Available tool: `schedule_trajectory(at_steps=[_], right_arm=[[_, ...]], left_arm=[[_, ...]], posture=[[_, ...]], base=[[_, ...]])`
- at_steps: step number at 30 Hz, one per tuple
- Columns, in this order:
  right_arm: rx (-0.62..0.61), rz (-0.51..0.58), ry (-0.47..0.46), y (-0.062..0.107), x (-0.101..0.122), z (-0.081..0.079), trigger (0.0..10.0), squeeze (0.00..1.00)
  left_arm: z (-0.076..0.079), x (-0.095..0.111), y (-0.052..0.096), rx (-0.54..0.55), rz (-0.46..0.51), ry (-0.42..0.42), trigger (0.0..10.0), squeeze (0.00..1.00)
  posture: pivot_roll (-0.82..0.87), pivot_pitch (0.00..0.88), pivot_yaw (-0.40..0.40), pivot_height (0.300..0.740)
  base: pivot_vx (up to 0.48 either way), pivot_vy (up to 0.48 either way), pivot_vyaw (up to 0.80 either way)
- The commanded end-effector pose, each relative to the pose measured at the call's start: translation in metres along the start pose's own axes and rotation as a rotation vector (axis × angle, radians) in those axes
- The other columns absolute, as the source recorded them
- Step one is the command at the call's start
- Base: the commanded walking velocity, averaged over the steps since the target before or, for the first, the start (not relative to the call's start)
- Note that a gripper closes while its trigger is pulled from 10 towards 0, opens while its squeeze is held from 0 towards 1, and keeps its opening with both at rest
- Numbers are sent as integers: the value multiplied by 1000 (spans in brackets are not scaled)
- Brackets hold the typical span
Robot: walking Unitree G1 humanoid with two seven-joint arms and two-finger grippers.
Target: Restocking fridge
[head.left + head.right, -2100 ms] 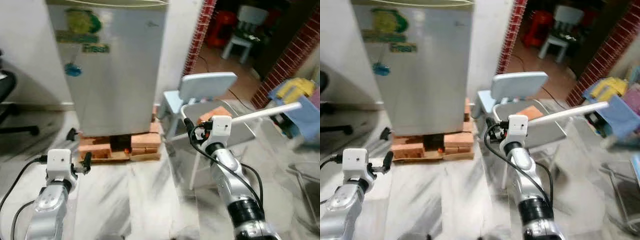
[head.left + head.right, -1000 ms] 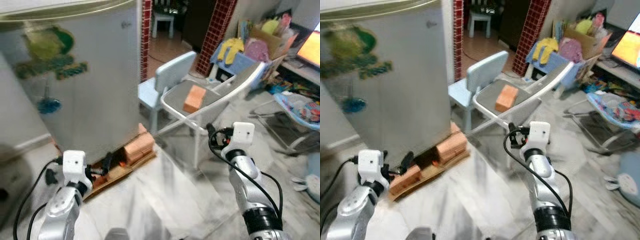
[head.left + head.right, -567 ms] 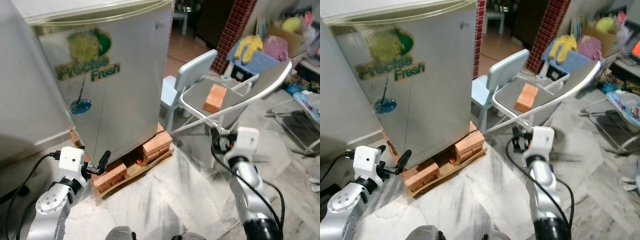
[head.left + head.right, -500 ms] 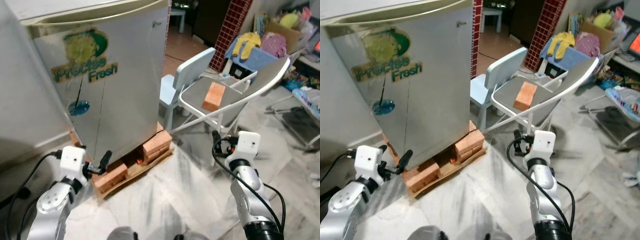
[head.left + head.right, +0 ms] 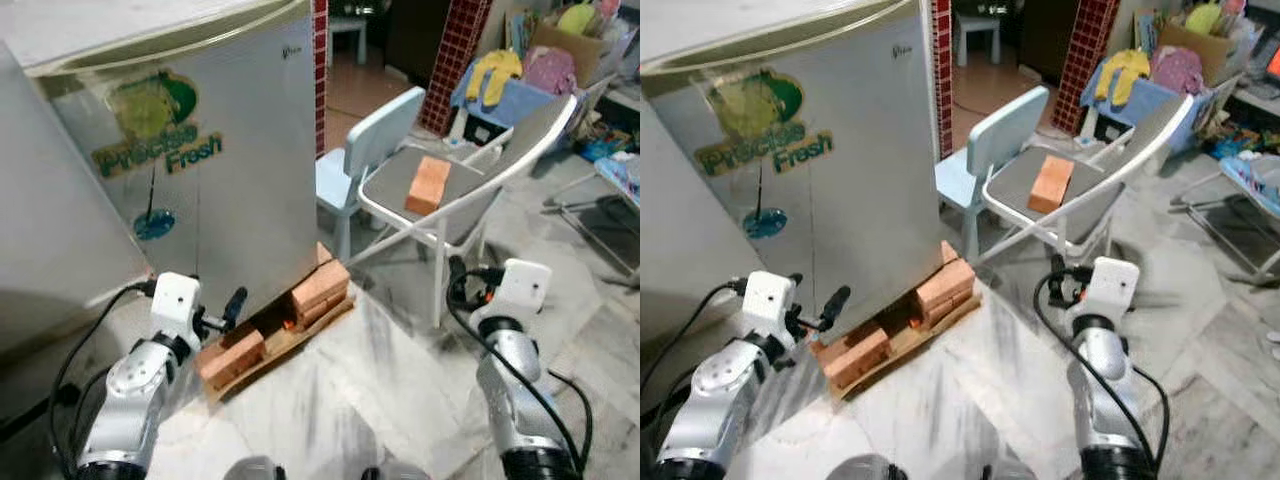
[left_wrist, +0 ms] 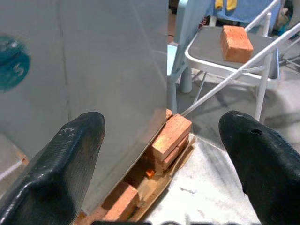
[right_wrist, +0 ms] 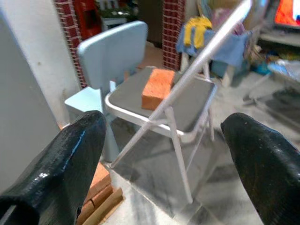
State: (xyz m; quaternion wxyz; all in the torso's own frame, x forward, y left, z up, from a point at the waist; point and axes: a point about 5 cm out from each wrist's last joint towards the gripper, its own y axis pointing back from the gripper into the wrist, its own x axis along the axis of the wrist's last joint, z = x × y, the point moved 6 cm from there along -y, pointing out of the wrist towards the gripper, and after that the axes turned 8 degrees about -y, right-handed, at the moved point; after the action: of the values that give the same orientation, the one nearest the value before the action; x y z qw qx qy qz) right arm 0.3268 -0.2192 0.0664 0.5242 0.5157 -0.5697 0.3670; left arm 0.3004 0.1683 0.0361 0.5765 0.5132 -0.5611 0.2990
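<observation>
The small silver fridge point(image 5: 200, 170) with a "Precise Fresh" sticker stands ahead on the left with its door shut. It rests on red bricks point(image 5: 320, 285) and a wooden board. My left gripper point(image 5: 233, 300) is open and empty, held low near the fridge's bottom front corner; in the left wrist view its fingers point(image 6: 70, 159) frame that corner. My right gripper point(image 5: 456, 272) is open and empty, low in front of the grey folding chair point(image 5: 390, 190). An orange brick point(image 5: 428, 184) lies on the chair's seat and also appears as the brick point(image 7: 157, 88) in the right wrist view.
A light blue child's chair point(image 5: 375, 145) stands between fridge and folding chair. A red tiled pillar point(image 5: 455, 50) and a pile of coloured cloths and boxes point(image 5: 520, 70) sit at the back right. Marble floor lies in front of me.
The whole view has shifted with the camera; fridge and chair now sit slightly closer and more to the left. Both grippers stay low, open and empty.
</observation>
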Motion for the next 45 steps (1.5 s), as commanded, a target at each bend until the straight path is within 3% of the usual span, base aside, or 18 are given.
schedule_trajectory(at_steps=[1,3,8,19,29,34,45], right_arm=[[29,-11,-5,-3,-3,-12,10000,0],[35,-33,-14,-4,-7,-15,10000,0],[112,-21,20,-3,-3,-30,10000,0],[106,-25,25,-9,-1,-27,10000,0],[103,-19,29,-13,2,-27,10000,0],[113,-5,38,-15,5,-31,10000,0],[154,-5,40,-14,4,-42,10000,0]], left_arm=[[-3,-4,5,6,-15,2,10000,0],[3,-7,6,-23,-24,-10,10000,0],[0,-9,7,-23,-30,-12,10000,0],[-12,-8,10,-16,-31,-21,10000,0],[-9,3,8,-37,29,-28,10000,0],[-11,-6,8,-9,-20,-52,10000,0],[-13,-3,5,1,5,-48,10000,0]], posture=[[117,0,11,740],[136,0,-6,740],[146,0,-26,740],[153,0,-29,740],[157,0,-34,740],[156,0,-37,740],[152,0,-45,740]], base=[[0,480,0],[0,480,0],[0,480,0],[0,480,0],[0,463,0],[0,0,0],[0,207,-178]])
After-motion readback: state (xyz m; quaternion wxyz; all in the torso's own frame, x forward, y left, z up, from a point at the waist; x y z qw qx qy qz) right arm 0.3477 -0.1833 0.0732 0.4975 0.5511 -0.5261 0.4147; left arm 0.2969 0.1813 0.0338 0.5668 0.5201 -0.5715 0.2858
